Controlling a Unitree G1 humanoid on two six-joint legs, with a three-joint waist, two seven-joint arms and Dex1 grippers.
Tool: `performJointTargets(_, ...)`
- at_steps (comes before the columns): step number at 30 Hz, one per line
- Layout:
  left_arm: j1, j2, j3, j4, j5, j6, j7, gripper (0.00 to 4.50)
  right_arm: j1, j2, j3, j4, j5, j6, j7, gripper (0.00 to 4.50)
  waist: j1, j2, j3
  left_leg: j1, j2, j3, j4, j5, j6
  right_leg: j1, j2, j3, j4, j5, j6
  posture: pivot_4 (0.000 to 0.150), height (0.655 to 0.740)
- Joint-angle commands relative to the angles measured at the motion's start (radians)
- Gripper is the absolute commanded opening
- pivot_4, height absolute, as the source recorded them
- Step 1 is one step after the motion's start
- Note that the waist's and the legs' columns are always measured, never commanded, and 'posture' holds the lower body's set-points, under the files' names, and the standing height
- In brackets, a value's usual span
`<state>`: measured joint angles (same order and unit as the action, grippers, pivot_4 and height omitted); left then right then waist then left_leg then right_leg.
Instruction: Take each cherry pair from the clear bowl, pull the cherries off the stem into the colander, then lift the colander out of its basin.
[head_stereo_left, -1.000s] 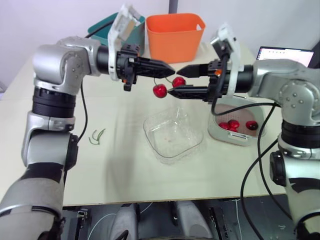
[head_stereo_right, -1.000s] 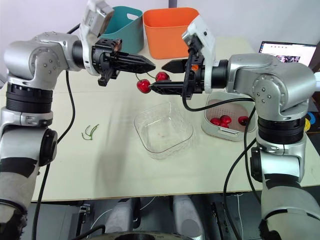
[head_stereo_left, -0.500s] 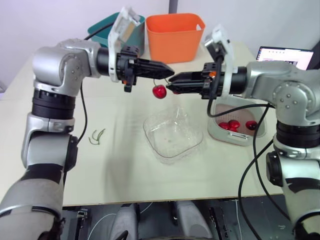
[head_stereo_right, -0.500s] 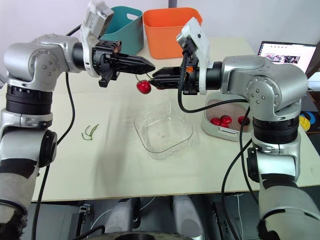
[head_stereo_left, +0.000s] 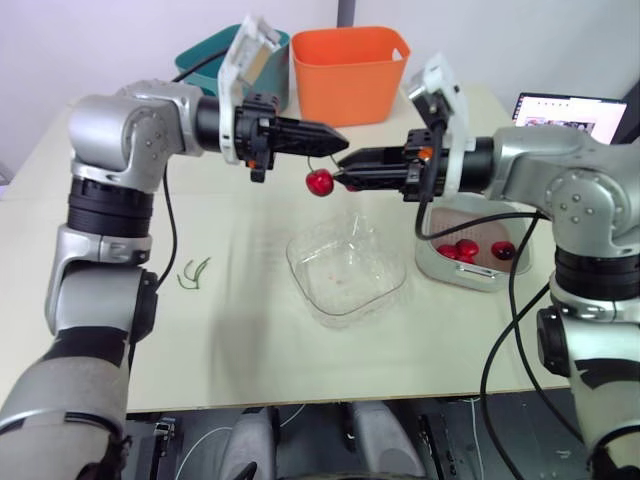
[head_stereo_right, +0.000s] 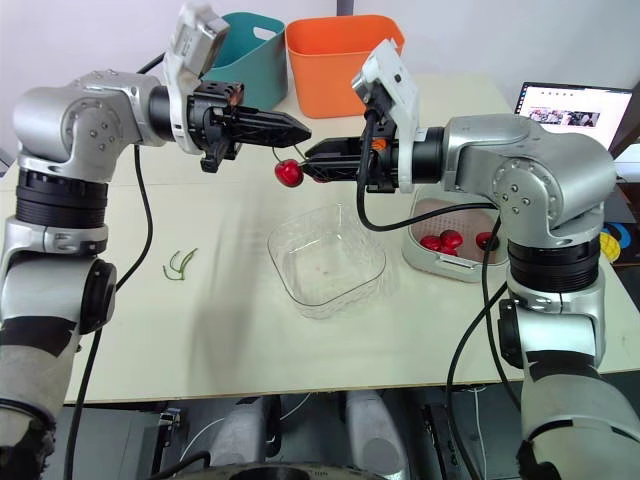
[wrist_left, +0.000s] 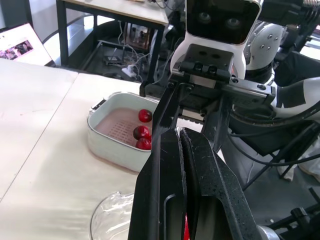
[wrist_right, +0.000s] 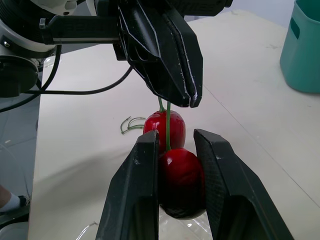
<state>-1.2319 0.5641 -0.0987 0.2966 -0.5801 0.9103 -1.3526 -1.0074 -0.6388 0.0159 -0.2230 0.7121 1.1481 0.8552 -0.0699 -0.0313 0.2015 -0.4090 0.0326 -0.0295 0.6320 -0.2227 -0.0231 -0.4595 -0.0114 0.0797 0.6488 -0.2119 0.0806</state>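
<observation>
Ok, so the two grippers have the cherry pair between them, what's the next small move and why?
Probably draw the right gripper away toward the colander while the left gripper holds its place. The right is around one cherry and the left pinches the stem just above it, so pulling apart should snap that cherry free. The other cherry hangs loose.

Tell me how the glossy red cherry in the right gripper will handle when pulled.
Round and glossy, the red cherry may slip from the right gripper. Its thin green stem, pinched by the left gripper, likely flexes before snapping.
</observation>
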Motion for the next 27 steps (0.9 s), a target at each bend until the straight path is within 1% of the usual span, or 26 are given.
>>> performJointTargets(1, -0.038, 0.011, 0.043, -0.02, -0.02, -0.014, -0.003, 0.0, -0.006, -0.008, -0.011, -0.01, 0.003, -0.016, -0.004, 1.53, 0.0, 0.0, 0.0, 0.0, 0.0, 0.0, 0.0, 0.0, 0.0, 0.0, 0.0, 0.0, 0.0, 0.0, 0.0, 0.15, 0.74)
performJointTargets(2, -0.037, 0.011, 0.044, -0.02, -0.02, -0.013, -0.004, 0.0, -0.005, -0.009, -0.011, -0.01, 0.005, -0.016, -0.004, 1.74, 0.0, 0.0, 0.0, 0.0, 0.0, 0.0, 0.0, 0.0, 0.0, 0.0, 0.0, 0.0, 0.0, 0.0, 0.0, 0.15, 0.74)
performJointTargets(6, -0.032, 0.013, 0.046, -0.028, -0.026, -0.004, -0.011, 0.0, -0.003, -0.02, -0.002, -0.006, 0.002, -0.017, 0.001, 3.08, 0.001, 0.0, 0.0, 0.0, 0.0, 0.0, 0.0, 0.0, 0.0, 0.0, 0.0, 0.0, 0.0, 0.0, 0.0, 0.15, 0.74)
performJointTargets(17, -0.028, 0.016, 0.045, -0.035, -0.04, 0.003, -0.003, 0.0, -0.01, 0.001, 0.006, 0.016, -0.004, -0.029, -0.021, 3.08, 0.001, 0.0, 0.0, 0.0, 0.0, 0.0, 0.0, 0.0, 0.0, 0.0, 0.0, 0.0, 0.0, 0.0, 0.0, 0.15, 0.74)
performJointTargets(20, -0.025, 0.017, 0.044, -0.037, -0.039, 0.001, -0.002, 0.0, -0.016, 0.011, -0.004, 0.024, 0.003, -0.028, -0.031, 2.46, 0.0, 0.0, 0.0, 0.0, 0.0, 0.0, 0.0, 0.0, 0.0, 0.0, 0.0, 0.0, 0.0, 0.0, 0.0, 0.15, 0.74)
performJointTargets(21, -0.025, 0.017, 0.044, -0.036, -0.038, 0.001, -0.001, 0.0, -0.017, 0.013, -0.007, 0.026, 0.005, -0.026, -0.032, 2.18, 0.0, 0.0, 0.0, 0.0, 0.0, 0.0, 0.0, 0.0, 0.0, 0.0, 0.0, 0.0, 0.0, 0.0, 0.0, 0.15, 0.74)
performJointTargets(23, -0.025, 0.016, 0.044, -0.035, -0.038, 0.001, 0.0, 0.0, -0.018, 0.013, -0.007, 0.024, 0.006, -0.026, -0.033, 1.45, 0.0, 0.0, 0.0, 0.0, 0.0, 0.0, 0.0, 0.0, 0.0, 0.0, 0.0, 0.0, 0.0, 0.0, 0.0, 0.15, 0.74)
performJointTargets(25, -0.025, 0.016, 0.043, -0.035, -0.037, 0.0, 0.001, 0.0, -0.015, 0.012, -0.006, 0.018, 0.007, -0.025, -0.033, 0.93, 0.001, 0.0, 0.0, 0.0, 0.0, 0.0, 0.0, 0.0, 0.0, 0.0, 0.0, 0.0, 0.0, 0.0, 0.0, 0.15, 0.74)
performJointTargets(27, -0.024, 0.016, 0.043, -0.035, -0.037, -0.002, 0.0, 0.0, -0.012, 0.01, -0.006, 0.014, 0.009, -0.023, -0.033, 0.88, 0.001, 0.0, 0.0, 0.0, 0.0, 0.0, 0.0, 0.0, 0.0, 0.0, 0.0, 0.0, 0.0, 0.0, 0.0, 0.15, 0.74)
